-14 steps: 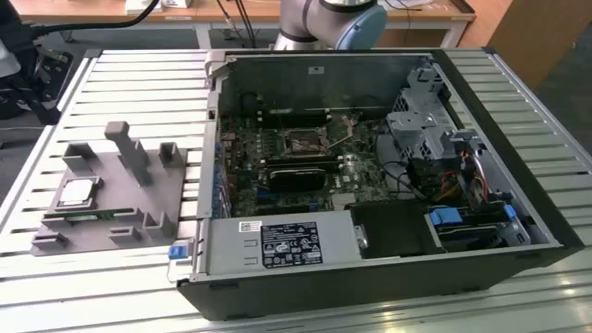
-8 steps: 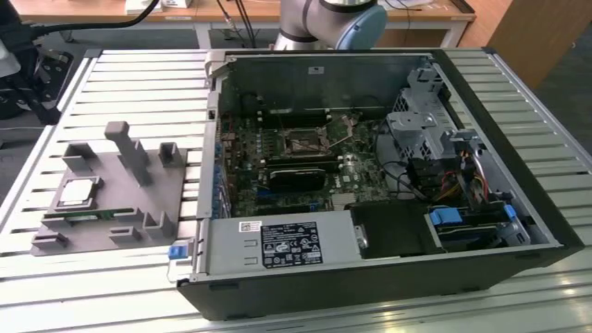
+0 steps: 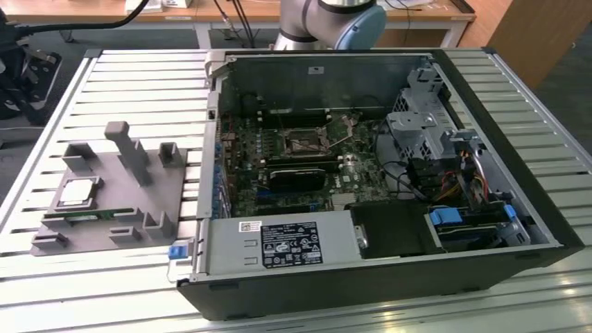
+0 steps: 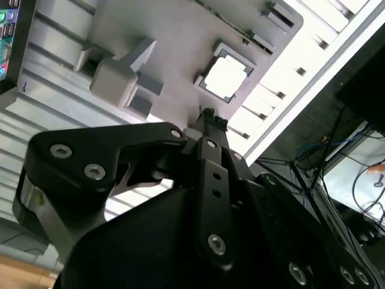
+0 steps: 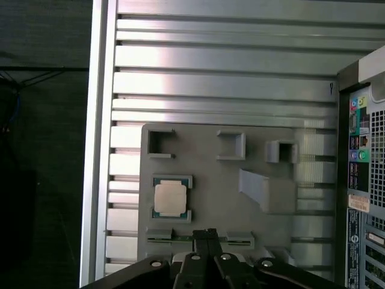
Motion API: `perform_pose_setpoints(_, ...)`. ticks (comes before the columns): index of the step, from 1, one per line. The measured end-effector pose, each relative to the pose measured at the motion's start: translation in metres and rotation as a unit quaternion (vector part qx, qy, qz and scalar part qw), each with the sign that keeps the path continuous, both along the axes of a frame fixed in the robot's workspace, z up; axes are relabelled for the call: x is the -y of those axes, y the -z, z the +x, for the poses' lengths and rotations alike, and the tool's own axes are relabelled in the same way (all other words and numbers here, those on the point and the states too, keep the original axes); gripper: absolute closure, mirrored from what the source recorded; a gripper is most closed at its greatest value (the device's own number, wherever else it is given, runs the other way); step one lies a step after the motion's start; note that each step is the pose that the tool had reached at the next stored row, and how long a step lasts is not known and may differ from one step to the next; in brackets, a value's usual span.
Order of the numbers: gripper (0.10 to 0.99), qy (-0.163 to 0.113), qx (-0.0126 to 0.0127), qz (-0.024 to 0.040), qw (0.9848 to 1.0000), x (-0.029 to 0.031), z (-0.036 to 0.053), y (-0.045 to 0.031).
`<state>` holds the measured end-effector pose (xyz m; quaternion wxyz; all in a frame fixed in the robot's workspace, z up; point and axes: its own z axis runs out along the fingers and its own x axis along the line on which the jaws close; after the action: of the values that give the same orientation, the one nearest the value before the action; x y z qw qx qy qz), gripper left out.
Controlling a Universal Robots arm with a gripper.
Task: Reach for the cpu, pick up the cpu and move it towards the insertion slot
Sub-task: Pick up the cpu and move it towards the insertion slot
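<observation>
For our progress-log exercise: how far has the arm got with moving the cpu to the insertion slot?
Done: nothing; the cpu lies in the grey tray. In hand: the reach, with the tool shut, empty, over the tray near the cpu in the first wrist view. Left: the grasp and the carry to the insertion slot.

A workshop or lab. An opened computer (image 3: 370,284) lies on a slatted metal bench (image 3: 138,90), with desks (image 3: 166,12) across the exterior view's top.

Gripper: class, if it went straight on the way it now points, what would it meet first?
The gripper would probably meet the tray, just beside the cpu; depth is unclear.
</observation>
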<state>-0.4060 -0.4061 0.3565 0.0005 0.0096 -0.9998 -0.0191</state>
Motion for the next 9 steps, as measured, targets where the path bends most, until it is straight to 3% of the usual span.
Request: perform_pose_setpoints(9, 0.973, 0.0, -0.0001, -0.0009, 1.0, 0.0, -0.026, 0.0056)
